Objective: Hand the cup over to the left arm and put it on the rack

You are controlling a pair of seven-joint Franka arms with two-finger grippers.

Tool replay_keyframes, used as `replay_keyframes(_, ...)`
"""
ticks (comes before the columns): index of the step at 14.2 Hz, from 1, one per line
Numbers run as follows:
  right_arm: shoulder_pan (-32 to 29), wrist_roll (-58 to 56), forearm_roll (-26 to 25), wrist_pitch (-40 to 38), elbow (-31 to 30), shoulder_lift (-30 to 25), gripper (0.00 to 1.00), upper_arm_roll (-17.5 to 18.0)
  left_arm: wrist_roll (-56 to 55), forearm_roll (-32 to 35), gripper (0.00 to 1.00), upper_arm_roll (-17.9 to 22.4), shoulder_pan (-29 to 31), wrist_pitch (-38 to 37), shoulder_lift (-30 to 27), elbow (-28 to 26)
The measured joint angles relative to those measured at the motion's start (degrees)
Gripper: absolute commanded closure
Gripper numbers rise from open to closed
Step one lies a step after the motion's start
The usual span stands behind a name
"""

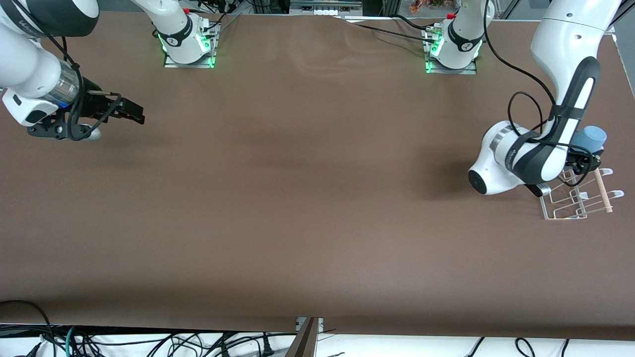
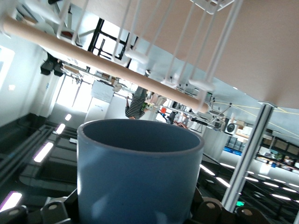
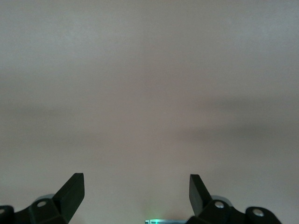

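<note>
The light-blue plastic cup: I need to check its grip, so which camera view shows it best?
The left wrist view: the light-blue plastic cup fills it, held in the left gripper by the white wire rack. The front view shows only its top over the rack. The right wrist view shows none.

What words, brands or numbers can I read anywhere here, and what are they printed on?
None can be read for certain.
Right arm's white upper shell: pale lettering, cut off and too faint.
Left arm's base collar: small white mark, too small.
Light-blue plastic cup and white wire rack: no print.
</note>
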Motion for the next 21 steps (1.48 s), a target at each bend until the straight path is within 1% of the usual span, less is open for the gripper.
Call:
replay_keyframes(3, 0.0, -2.14, -1.85, -0.09, 0.0, -0.02, 0.01, 0.29, 4.33, 1.28, 0.87, 0.01, 4.15, 6.35, -0.15, 0.0)
replay_keyframes(5, -0.28, -3.14, -2.1, -0.86, 0.64, 0.01, 0.01, 0.27, 4.92, 1.28, 0.84, 0.01, 6.15, 8.47, -0.15, -0.05)
replay_keyframes(9, -1.53, -4.68, -2.12, -2.58, 2.99, 0.81, 0.01, 0.05, 5.13, 1.28, 0.84, -0.52, 6.39, 9.31, -0.15, -0.32)
replay_keyframes(21, -1.56, -5.36, -2.12, -2.67, 4.65, 1.53, 0.01, 0.67, 5.11, 1.29, 0.84, -0.58, 6.35, 10.17, 0.07, -0.92)
